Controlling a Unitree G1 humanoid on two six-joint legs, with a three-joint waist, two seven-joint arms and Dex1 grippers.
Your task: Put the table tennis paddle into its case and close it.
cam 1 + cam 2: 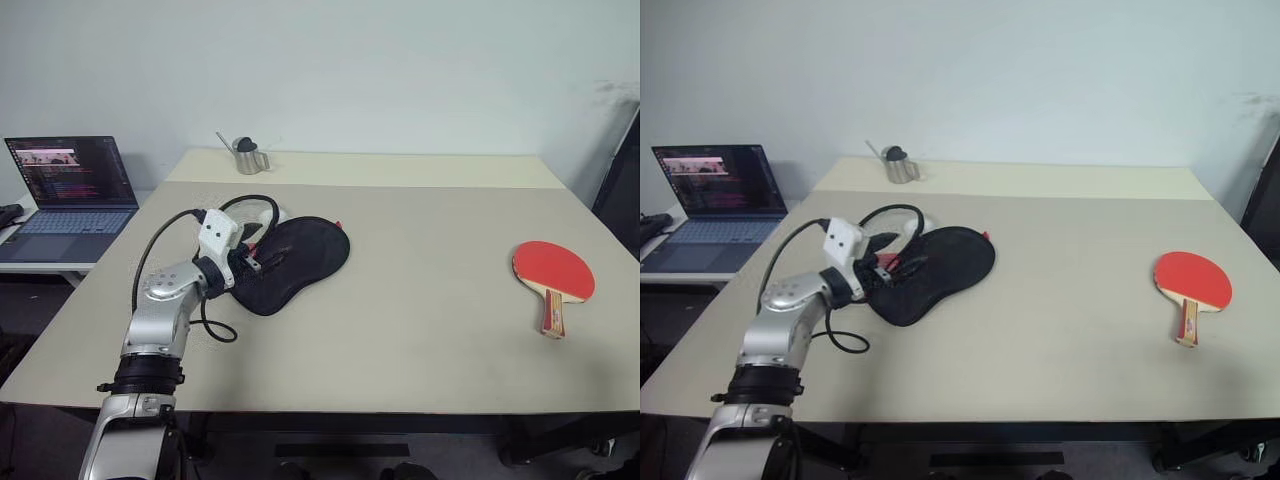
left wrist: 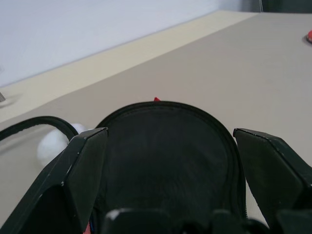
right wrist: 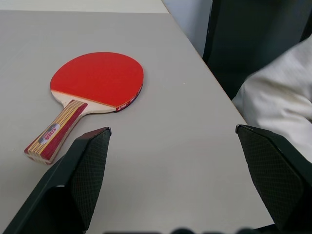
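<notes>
The case (image 1: 305,257) lies black face up on the left half of the table, a bit of red showing at its far edge. My left gripper (image 1: 250,262) is level at the case's narrow end and stands open. In the left wrist view its fingers (image 2: 73,180) stand on either side of the case (image 2: 165,161); I cannot tell whether they touch it. The table tennis paddle (image 1: 552,270) lies red face up near the table's right edge, handle toward me. In the right wrist view my right gripper (image 3: 171,129) is open and empty, a short way from the paddle (image 3: 97,78).
A small metal can (image 1: 247,155) stands at the back of the table. An open laptop (image 1: 70,195) sits on a side table to the left. A small white object (image 2: 53,144) lies beside the case. White fabric (image 3: 278,112) and a dark panel (image 3: 253,39) are beyond the table's right edge.
</notes>
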